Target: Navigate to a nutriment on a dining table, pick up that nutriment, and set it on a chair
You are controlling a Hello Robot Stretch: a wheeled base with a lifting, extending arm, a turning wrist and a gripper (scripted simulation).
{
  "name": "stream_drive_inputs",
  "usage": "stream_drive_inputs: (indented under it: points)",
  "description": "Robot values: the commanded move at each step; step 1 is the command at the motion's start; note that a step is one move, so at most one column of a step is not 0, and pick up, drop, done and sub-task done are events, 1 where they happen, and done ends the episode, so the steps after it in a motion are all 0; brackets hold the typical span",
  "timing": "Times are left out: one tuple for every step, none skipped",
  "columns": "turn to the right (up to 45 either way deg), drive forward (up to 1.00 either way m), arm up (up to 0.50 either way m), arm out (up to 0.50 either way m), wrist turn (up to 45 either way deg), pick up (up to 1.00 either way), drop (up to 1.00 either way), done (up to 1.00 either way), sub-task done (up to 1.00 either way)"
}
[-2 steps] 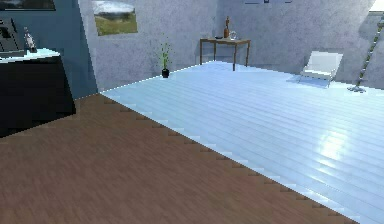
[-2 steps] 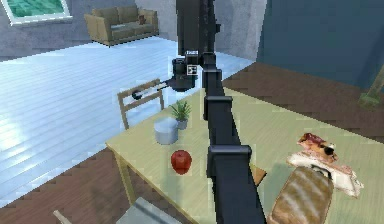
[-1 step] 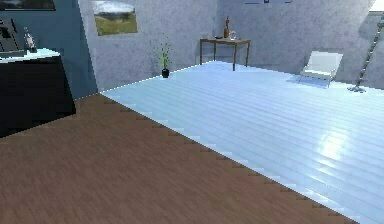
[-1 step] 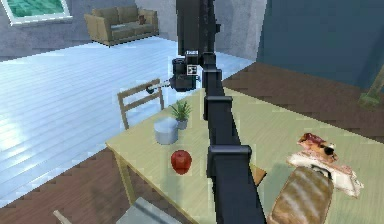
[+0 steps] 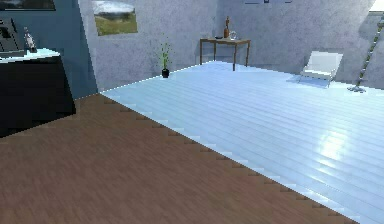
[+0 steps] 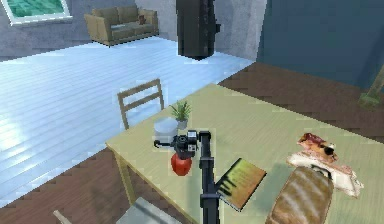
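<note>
A small red round thing (image 6: pixel 181 165), perhaps a tomato or an apple, shows over the pale dining table (image 6: pixel 270 135) near its left end. The dark arm bar (image 6: pixel 207 180) rises from the bottom edge, and the gripper (image 6: pixel 178 146) sits just above the red thing in the picture. I cannot tell whether the gripper holds anything, since the tabletop lies behind it. A wooden chair (image 6: pixel 140 100) stands at the table's far side. A loaf of bread (image 6: pixel 300 200) and a reddish-white food item (image 6: pixel 325 158) lie at the table's right end.
On the table also stand a grey bowl (image 6: pixel 165 128), a small plant (image 6: pixel 181 109) and a book (image 6: pixel 240 182). A sofa (image 6: pixel 120 22) and a dark tall cabinet (image 6: pixel 197 28) stand far off. Ahead are a dark counter (image 5: pixel 30 88), a potted plant (image 5: pixel 165 62), a side table (image 5: pixel 225 45), a white chair (image 5: pixel 322 66) and wide bare floor.
</note>
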Motion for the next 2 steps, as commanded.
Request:
stream_drive_inputs:
  points:
    - [0.0,0.00,0.00,0.00,0.0,1.00,0.00,0.00,0.00]
    - [0.0,0.00,0.10,0.00,0.0,0.00,0.00,0.00,0.00]
